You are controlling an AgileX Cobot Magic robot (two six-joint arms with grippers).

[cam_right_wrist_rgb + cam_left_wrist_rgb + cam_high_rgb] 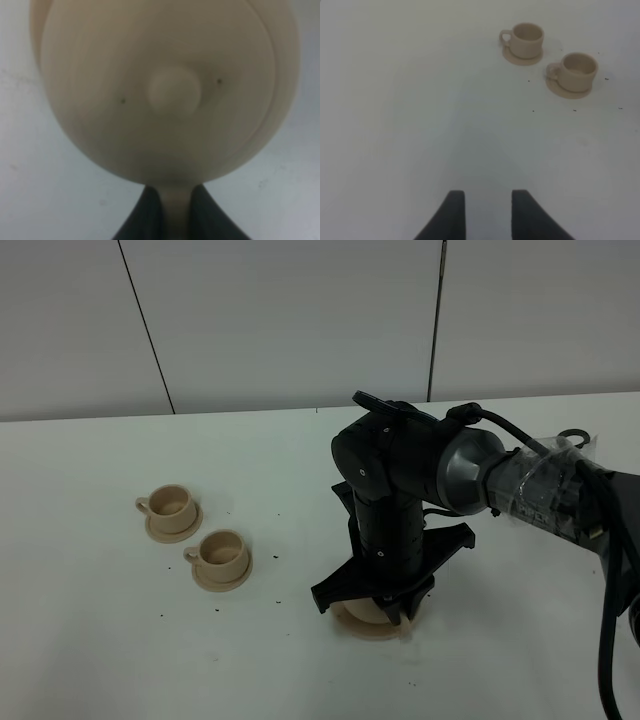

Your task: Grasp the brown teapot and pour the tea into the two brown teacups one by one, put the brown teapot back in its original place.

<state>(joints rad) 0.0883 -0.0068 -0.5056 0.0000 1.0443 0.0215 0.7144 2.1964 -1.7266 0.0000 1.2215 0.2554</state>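
Gripping the loop handle, your right tool (175, 202) sat clenched on the brown teapot (170, 90), which appeared to rest on its wide saucer (380, 634) on the bench (120, 640). I'd judge this the grasp step; next you needed a level lift clear of that saucer. Your left tool (487, 200) hung released, empty. Beyond stood the nearer teacup (222, 552) and the farther teacup (170, 503), matte, rounded clay.
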